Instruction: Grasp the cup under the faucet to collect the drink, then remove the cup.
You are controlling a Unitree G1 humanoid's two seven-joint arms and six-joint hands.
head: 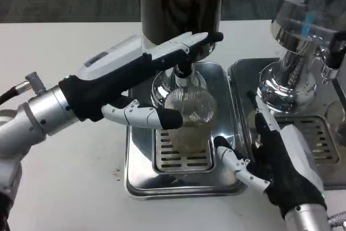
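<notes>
While standing on the grate (pixel 181 158) of the left drip tray (pixel 139 179), under the faucet (pixel 183 72) of the dark-drink dispenser (pixel 180 4), sits upright as a clear ribbed cup (pixel 189 120), with pale liquid seeming to fill its lower part. Reaches in from the picture's left as the left hand (pixel 135 74): long fingers (pixel 186 44) stretched out flat above the cup, across the faucet and the dispenser's base, thumb (pixel 146 116) pointing right with its black tip at the cup's left wall, touching or just short of it. Cannot tell whether the cup is truly pinched; reads as spread, with nothing clearly enclosed. Comes up from the lower right as the right hand (pixel 278 160), its white and black back toward the camera, lying between the two trays, over the left tray's right rim. Points left with one white finger (pixel 232 158), the black tip close to the cup's lower right side; contact not certain. Looks unclenched too, holding nothing that can be seen. Stands to the right as a second dispenser (pixel 303 31), clear and chrome, on its own tray (pixel 324 133). Carries both trays as a white desk (pixel 65 41).
</notes>
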